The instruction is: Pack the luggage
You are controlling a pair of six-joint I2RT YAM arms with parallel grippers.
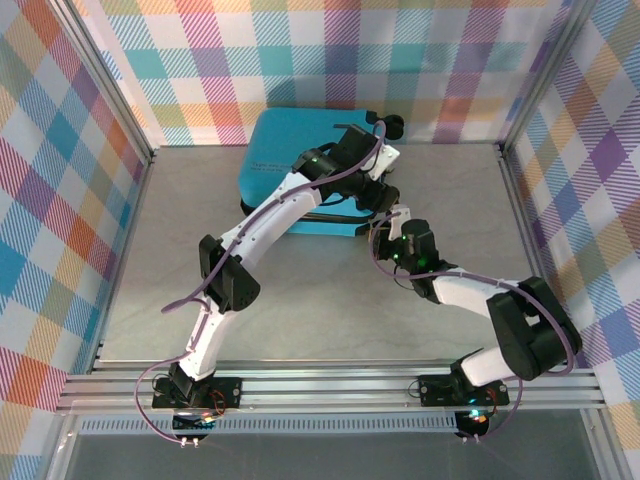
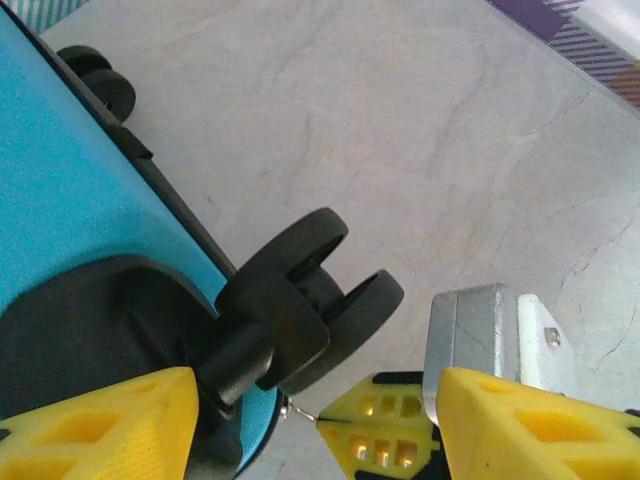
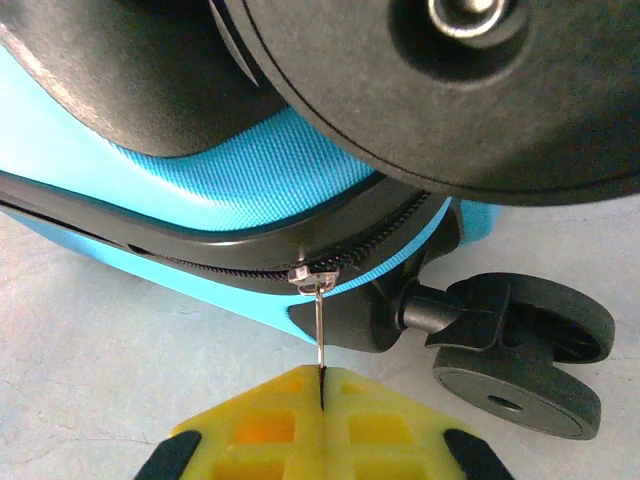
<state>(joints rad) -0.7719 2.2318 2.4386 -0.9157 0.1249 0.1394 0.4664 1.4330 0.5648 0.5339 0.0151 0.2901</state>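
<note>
The luggage [image 1: 285, 165] is a turquoise hard-shell suitcase lying flat and closed at the back of the table. My right gripper [image 3: 322, 385] is shut on its thin metal zipper pull [image 3: 319, 335] at the front right corner, just beside the black caster wheels [image 3: 530, 350]. The zipper line [image 3: 200, 268] runs along the black edge. My left gripper [image 2: 315, 425] stands open over that same corner, its yellow fingers on either side of a caster wheel [image 2: 320, 290] and of the right gripper's fingertips [image 2: 385, 425]. The turquoise shell [image 2: 60, 180] lies to the left.
Plaid walls [image 1: 60, 150] and aluminium frame posts [image 1: 520, 190] close in the grey table [image 1: 300, 310] on three sides. The suitcase sits against the back wall. Open grey surface lies in front of it, between the two arms.
</note>
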